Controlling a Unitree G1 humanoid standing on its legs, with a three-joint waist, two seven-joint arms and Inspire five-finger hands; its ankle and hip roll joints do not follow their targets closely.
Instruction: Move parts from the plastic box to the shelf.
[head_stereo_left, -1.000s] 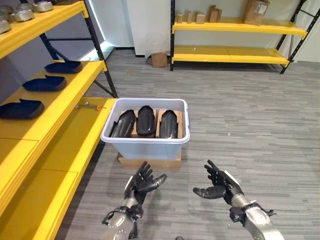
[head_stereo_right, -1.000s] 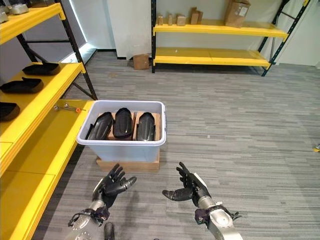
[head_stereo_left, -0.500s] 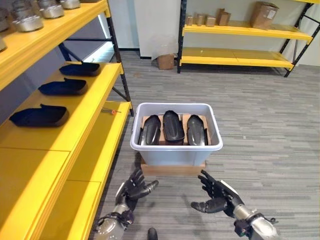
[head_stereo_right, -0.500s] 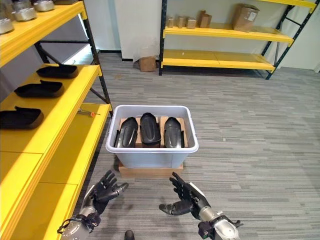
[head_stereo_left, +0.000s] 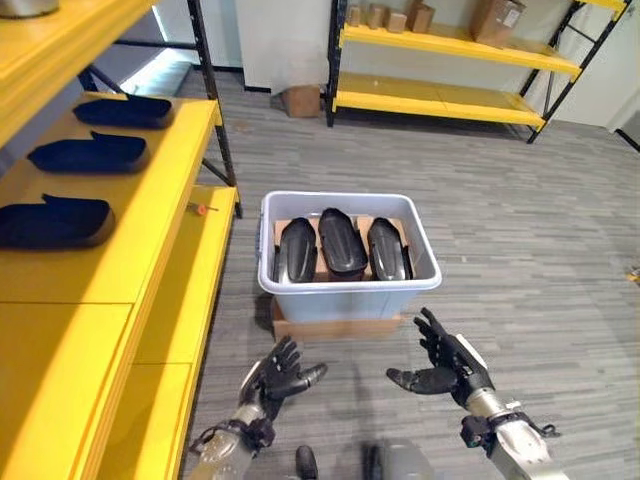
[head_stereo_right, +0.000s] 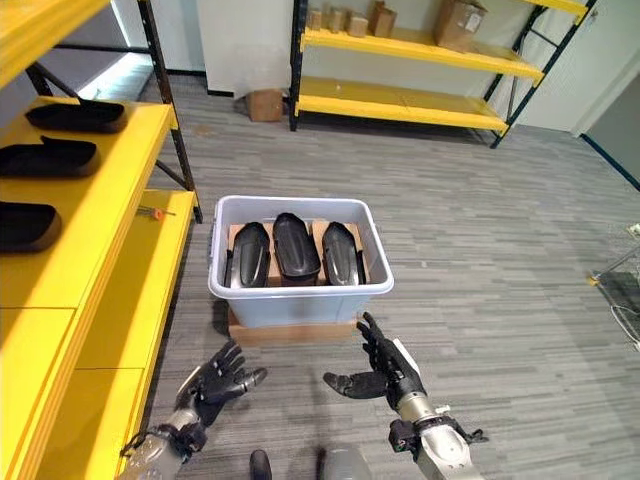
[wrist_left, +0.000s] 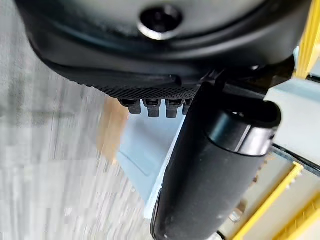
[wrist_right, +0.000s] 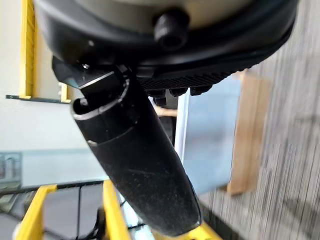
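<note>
A pale plastic box (head_stereo_left: 345, 297) stands on a flat cardboard base (head_stereo_left: 335, 327) on the floor. Three dark curved parts (head_stereo_left: 342, 243) lie side by side inside it. More dark parts (head_stereo_left: 88, 154) rest on the yellow shelf (head_stereo_left: 150, 215) at the left. My left hand (head_stereo_left: 277, 372) hovers open, palm inward, just short of the box's near wall. My right hand (head_stereo_left: 447, 364) is open too, level with the left one, near the box's right front corner. Both hands hold nothing. The box wall (wrist_left: 145, 150) appears past the left hand's fingers, and the box wall (wrist_right: 210, 145) past the right hand's.
A lower yellow shelf board (head_stereo_left: 205, 260) runs beside the box, with a small red-tipped tool (head_stereo_left: 201, 209) on it. A second yellow rack (head_stereo_left: 450, 70) with cardboard boxes (head_stereo_left: 497, 20) stands along the far wall. A brown carton (head_stereo_left: 300, 100) sits on the floor there.
The whole picture has shifted, so the camera has moved and looks down more steeply. Both hands stay open in front of the box, a little nearer to its front wall.
</note>
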